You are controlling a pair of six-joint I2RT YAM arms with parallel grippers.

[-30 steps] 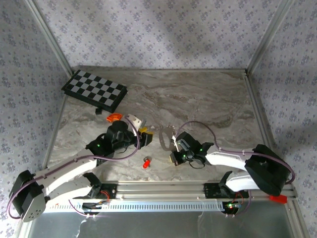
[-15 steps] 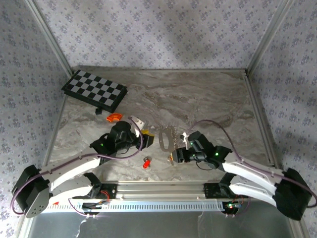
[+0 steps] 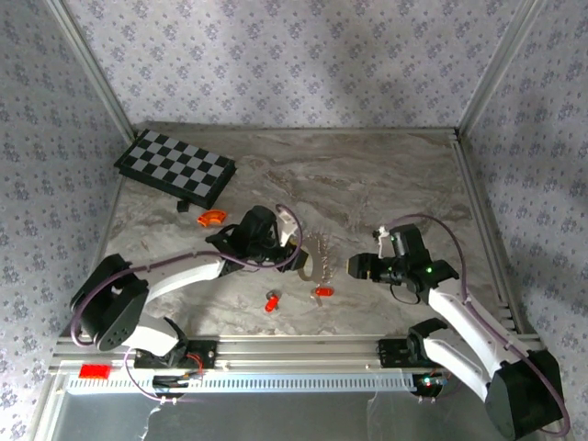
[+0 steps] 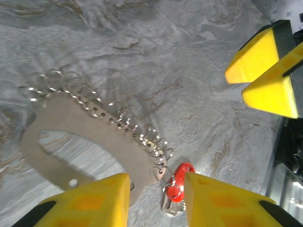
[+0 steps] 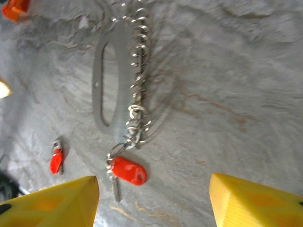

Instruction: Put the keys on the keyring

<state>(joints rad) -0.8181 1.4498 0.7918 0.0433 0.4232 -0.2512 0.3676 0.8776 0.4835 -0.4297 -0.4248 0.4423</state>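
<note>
silvery-grey flat metal oblong keyring [image 5: 124,85] with small wire rings along one edge, flat on grey marbled tabletop [image 3: 367,184], between the two grippers. red-headed key with short silvery blade [image 5: 128,171] at near end of keyring, seemingly hooked on last wire ring. second red-headed key [image 5: 56,161] loose, left of keyring's near end and apart from it.

left gripper [image 4: 155,201] with yellow jaws apart, above tabletop at left side of keyring, clamped on nothing. right gripper [image 5: 151,205] right of keyring, jaws wide apart, empty.

risks, as judged:
- closing left jaws on keyring liable to knock hooked key off its ring or skid keyring sideways, thin flat plate offering little to pinch.
- loose key small, liable to slip or flip under fingertips.

containers: no box, tray or bowl beside keyring; keyring itself sole holder, apparently bearing one key.
</note>
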